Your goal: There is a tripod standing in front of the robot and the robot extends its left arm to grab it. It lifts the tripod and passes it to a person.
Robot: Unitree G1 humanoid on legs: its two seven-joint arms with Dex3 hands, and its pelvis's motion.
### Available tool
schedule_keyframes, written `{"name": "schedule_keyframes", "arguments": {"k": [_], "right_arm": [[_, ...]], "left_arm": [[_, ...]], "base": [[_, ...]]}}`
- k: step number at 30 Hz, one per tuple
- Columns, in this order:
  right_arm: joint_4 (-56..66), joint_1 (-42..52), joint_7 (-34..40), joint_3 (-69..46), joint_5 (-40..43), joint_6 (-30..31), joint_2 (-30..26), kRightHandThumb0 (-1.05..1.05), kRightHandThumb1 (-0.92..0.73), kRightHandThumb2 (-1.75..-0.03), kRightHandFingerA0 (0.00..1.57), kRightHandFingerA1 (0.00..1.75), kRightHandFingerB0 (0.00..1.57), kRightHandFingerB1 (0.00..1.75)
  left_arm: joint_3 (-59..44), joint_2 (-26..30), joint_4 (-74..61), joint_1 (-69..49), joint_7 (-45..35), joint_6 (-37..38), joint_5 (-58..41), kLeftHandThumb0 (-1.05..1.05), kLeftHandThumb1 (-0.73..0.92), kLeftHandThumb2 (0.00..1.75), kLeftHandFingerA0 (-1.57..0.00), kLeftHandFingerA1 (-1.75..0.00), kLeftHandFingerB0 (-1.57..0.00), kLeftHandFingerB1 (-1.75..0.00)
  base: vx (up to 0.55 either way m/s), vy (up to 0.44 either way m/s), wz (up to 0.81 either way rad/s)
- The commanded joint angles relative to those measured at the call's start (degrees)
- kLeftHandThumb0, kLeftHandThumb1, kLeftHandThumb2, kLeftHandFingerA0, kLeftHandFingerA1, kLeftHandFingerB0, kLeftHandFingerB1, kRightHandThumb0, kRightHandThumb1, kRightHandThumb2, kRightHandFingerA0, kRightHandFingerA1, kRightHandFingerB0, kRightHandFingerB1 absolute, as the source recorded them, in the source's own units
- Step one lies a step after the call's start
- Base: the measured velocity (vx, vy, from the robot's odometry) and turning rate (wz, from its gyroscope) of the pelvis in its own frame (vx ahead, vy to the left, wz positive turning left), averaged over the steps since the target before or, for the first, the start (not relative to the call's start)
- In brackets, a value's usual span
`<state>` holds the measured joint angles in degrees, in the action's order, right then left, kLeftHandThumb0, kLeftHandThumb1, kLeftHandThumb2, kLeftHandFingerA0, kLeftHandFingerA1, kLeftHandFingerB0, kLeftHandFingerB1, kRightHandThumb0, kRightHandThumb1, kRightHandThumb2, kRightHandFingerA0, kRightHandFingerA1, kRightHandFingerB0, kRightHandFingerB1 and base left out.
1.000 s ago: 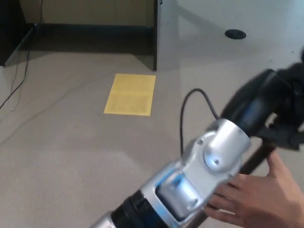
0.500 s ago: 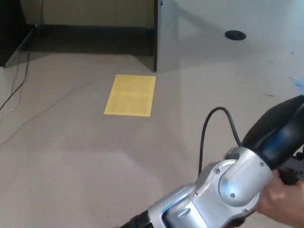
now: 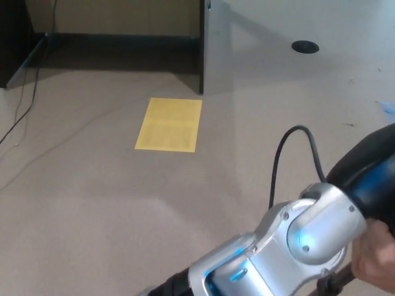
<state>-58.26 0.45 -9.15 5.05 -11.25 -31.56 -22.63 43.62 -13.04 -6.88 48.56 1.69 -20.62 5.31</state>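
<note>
My left arm (image 3: 290,246) reaches in from the bottom and crosses to the right edge, a silver forearm with a black cable looping above it. Only the black back of my left hand (image 3: 369,165) shows at the right edge, and its grip is cut off by the frame. A short dark piece of the tripod (image 3: 336,280) shows under the forearm at the bottom right. A person's hand (image 3: 378,254) is right beside it, partly behind my wrist. My right hand does not show.
A yellow sheet (image 3: 170,123) lies on the beige carpet ahead. A grey partition with a dark edge (image 3: 213,43) stands behind it. A black round floor cap (image 3: 305,45) is at the back right, and thin cables (image 3: 24,98) run along the left.
My left arm has swung right, carrying the hand and the tripod's top out past the right edge. The person's hand has shifted right with it and shows less.
</note>
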Motion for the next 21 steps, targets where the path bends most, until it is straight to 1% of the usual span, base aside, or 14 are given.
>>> {"name": "schedule_keyframes", "arguments": {"k": [1,2,5,8,10,11,13,15,16,17,18,20,21], "right_arm": [[0.4,0.3,0.6,0.0,-0.1,1.5,0.3,-0.64,-0.71,-0.62,0.50,0.36,0.37,0.33],[0.6,0.5,0.0,-0.2,0.4,1.7,0.3,-0.63,-0.70,-0.62,0.49,0.36,0.37,0.33],[0.2,0.3,-1.3,-0.7,1.3,1.6,0.4,-0.61,-0.70,-0.62,0.48,0.36,0.37,0.33],[0.3,0.3,-0.4,-0.4,0.5,1.8,0.3,-0.62,-0.71,-0.61,0.49,0.37,0.37,0.33],[0.5,0.1,0.7,0.2,-0.5,1.9,0.0,-0.63,-0.72,-0.62,0.49,0.37,0.37,0.33],[0.6,0.0,1.6,0.7,-1.3,2.5,-0.1,-0.63,-0.72,-0.62,0.49,0.36,0.37,0.33],[0.6,0.3,1.5,0.7,-1.1,1.9,-0.1,-0.63,-0.72,-0.62,0.49,0.37,0.37,0.33],[0.6,0.4,1.2,0.6,-0.7,1.8,-0.1,-0.62,-0.71,-0.62,0.48,0.36,0.36,0.33],[0.3,0.3,1.0,0.5,-0.6,1.9,0.0,-0.63,-0.68,-0.62,0.48,0.37,0.36,0.33],[0.4,0.5,0.7,0.4,-0.2,1.9,0.2,-0.61,-0.71,-0.62,0.47,0.36,0.36,0.33],[0.6,0.6,0.6,0.4,-0.2,2.0,0.2,-0.61,-0.71,-0.62,0.47,0.36,0.35,0.33],[0.8,0.8,0.3,0.3,0.1,1.9,0.2,-0.61,-0.71,-0.62,0.47,0.36,0.36,0.33],[0.7,0.9,0.5,0.2,0.1,1.7,0.2,-0.62,-0.71,-0.61,0.49,0.37,0.37,0.33]], "left_arm": [[-1.8,-0.9,-0.4,3.0,-8.2,-7.3,-0.2,-0.98,0.56,0.61,0.00,0.00,0.00,0.00],[-2.2,-0.2,-0.2,2.7,-8.6,-7.1,0.3,-1.01,0.55,0.63,0.00,0.00,0.00,0.00],[-4.0,1.4,-1.5,2.4,-10.6,-9.2,0.3,-1.02,0.55,0.64,0.00,0.00,0.00,0.00],[-5.6,2.9,-2.2,1.8,-11.6,-9.4,0.9,-1.00,0.56,0.63,0.00,0.00,0.00,0.00],[-7.0,3.7,-1.7,1.4,-12.0,-8.0,1.1,-0.98,0.56,0.62,0.00,0.00,0.00,0.00],[-9.1,6.0,-1.1,1.2,-13.2,-6.9,0.7,-0.97,0.56,0.60,0.00,0.00,0.00,0.00],[-11.4,7.9,-2.4,0.7,-15.1,-8.5,-0.4,-0.94,0.54,0.59,0.00,0.00,0.00,0.00],[-13.0,9.5,-3.1,0.0,-16.4,-8.2,-1.0,-0.92,0.56,0.59,0.00,0.00,0.00,0.00],[-14.7,11.4,-4.4,-0.4,-17.9,-9.5,-1.8,-0.92,0.55,0.59,0.00,0.00,0.00,0.00],[-15.5,13.2,-5.6,-0.8,-18.4,-9.9,-1.0,-0.94,0.56,0.59,0.00,0.00,0.00,0.00],[-17.2,14.4,-6.3,-1.8,-19.2,-9.5,-2.0,-0.85,0.53,0.57,0.00,0.00,0.00,0.00],[-21.0,16.8,-7.6,-4.0,-20.8,-8.6,-4.2,-0.85,0.53,0.57,0.00,0.00,0.00,0.00],[-22.6,17.4,-7.9,-5.2,-20.9,-8.0,-4.9,-0.88,0.49,0.57,0.00,0.00,0.00,0.00]], "base": [[0.00,0.000,0.00],[0.00,0.000,0.00],[0.00,0.000,0.00],[0.00,0.000,0.00],[0.00,0.000,0.00],[0.00,0.000,0.00],[0.00,0.000,0.00],[0.00,0.000,0.00],[0.00,0.000,0.00],[0.00,0.000,0.00],[0.00,0.000,0.00],[0.00,0.000,0.00],[0.00,0.000,0.00]]}}
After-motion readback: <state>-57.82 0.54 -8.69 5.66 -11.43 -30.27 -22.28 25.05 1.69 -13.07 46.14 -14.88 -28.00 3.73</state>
